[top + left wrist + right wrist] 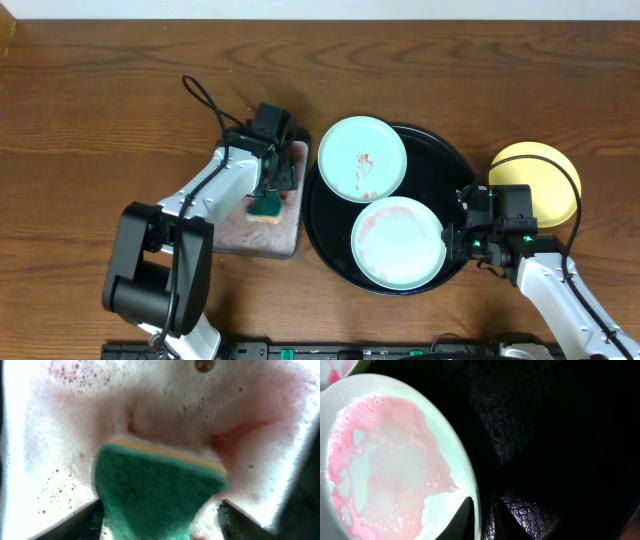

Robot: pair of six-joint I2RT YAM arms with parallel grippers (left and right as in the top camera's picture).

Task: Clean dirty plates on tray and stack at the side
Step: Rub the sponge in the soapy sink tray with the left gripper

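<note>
The black tray (455,165) holds two mint-green plates. The upper plate (362,158) has red smears and overlaps the tray's upper-left rim. The lower plate (398,242) is covered in pink foam, which also shows in the right wrist view (385,470). My right gripper (457,240) (481,502) is shut on this plate's right rim, one finger inside and one outside. The yellow plate (535,182) lies on the bare wood to the right of the tray. My left gripper (268,195) (160,506) is open around a green and yellow sponge (157,487) down in foamy water.
A grey rectangular tray (290,238) with pinkish foamy water (165,405) sits left of the black tray, under my left gripper. Bare wood tabletop (90,110) stretches to the left and far side. A black cable (205,100) loops behind the left arm.
</note>
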